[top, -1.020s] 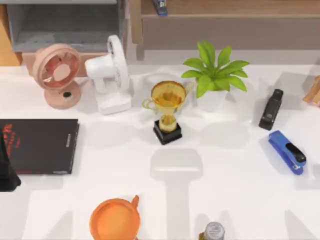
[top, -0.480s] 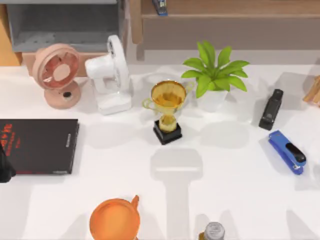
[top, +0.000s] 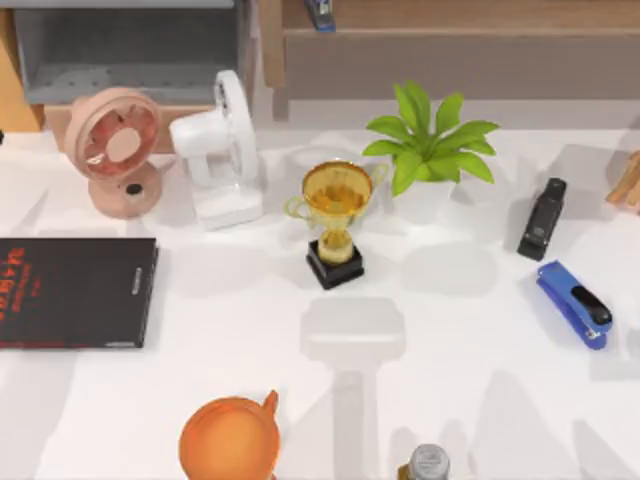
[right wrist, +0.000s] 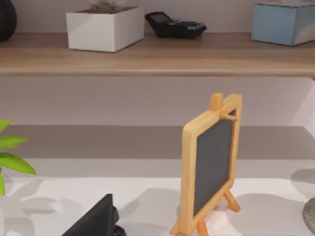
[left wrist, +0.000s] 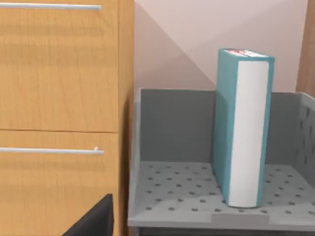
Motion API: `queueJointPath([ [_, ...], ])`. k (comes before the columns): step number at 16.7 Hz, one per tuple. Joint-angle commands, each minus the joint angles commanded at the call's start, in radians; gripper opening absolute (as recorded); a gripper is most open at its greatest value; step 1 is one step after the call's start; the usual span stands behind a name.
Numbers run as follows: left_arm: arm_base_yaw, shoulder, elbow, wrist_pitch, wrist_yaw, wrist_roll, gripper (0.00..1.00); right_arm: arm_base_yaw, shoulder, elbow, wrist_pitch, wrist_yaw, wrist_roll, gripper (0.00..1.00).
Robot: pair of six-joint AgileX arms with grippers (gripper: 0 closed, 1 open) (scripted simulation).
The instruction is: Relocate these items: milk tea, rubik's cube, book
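The dark arm that overlapped the black book point(top: 75, 292) at the worktop's point(top: 450, 340) left edge has gone. The book point(left wrist: 242, 128) stands upright in the grey tray point(left wrist: 172, 191) beside wooden drawers point(left wrist: 59, 118). Neither hand's state can be told.

Colours around the gold trophy point(top: 335, 222) on its black base: a pink fan point(top: 115, 148) and a white fan point(top: 222, 150), a black book point(top: 75, 292) with red lettering, an orange cup point(top: 230, 438), a green plant point(top: 430, 140) in a white pot, and black point(top: 542, 218) and blue point(top: 573, 303) staplers. The teal-blue book point(left wrist: 243, 128) with white page edges stands in a grey tray point(left wrist: 197, 196) patterned with dark dots, beside a light wood cabinet point(left wrist: 59, 113). A chalkboard point(right wrist: 211, 162) has a pale wood frame and a dark grey face.
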Motion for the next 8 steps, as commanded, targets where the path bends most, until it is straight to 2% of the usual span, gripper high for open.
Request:
queueJointPath([
  [8, -0.06, 0.696, 0.321, 0.136, -0.053, 0.006, 1.0, 0.0, 0.0, 0.0, 0.0, 0.0, 0.0, 1.0],
])
